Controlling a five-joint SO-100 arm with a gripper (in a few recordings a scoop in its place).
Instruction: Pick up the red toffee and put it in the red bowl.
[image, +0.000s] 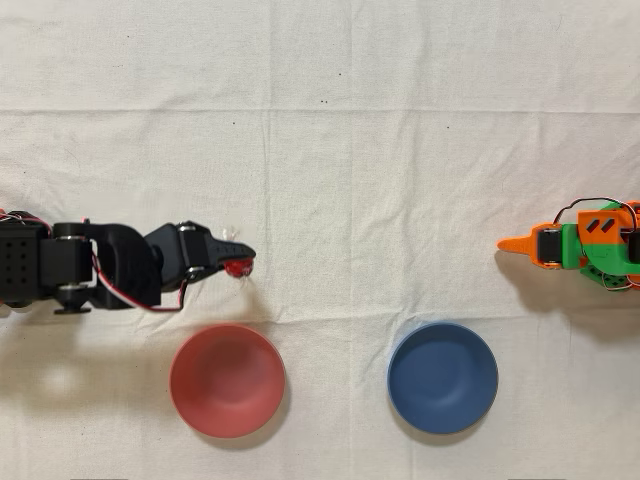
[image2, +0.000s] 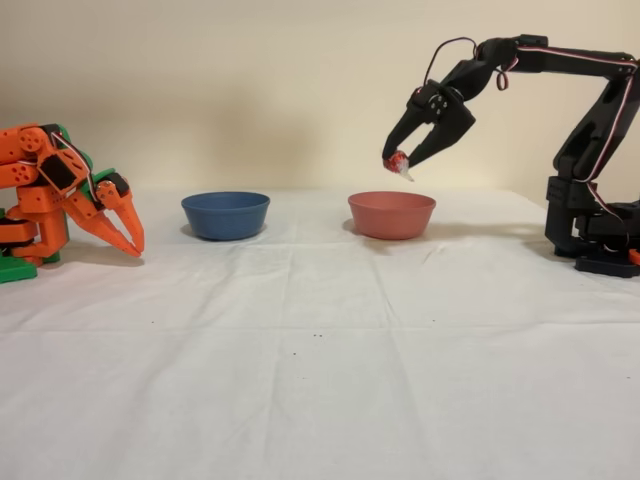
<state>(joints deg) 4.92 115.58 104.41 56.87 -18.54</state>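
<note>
— Overhead view first: where is the black arm's gripper?

— Reaching in from the left edge of the picture, above the white cloth, with its tips clamped on the red toffee. A bit of clear wrapper sticks out at the tip.

— And the red bowl?

— It sits below the gripper in that picture, a little toward the bottom edge. The toffee is not over it; it lies beyond the rim.

— What does the fixed view add?

— There the gripper hangs in the air, pointing down, fingers pinched on the toffee. The candy is held well above the cloth, higher than the rim of the red bowl, which shows nothing inside.

— Anything else on the cloth?

— A blue bowl stands beside the red one, apart from it, and the orange arm rests idle at the far side.
</note>
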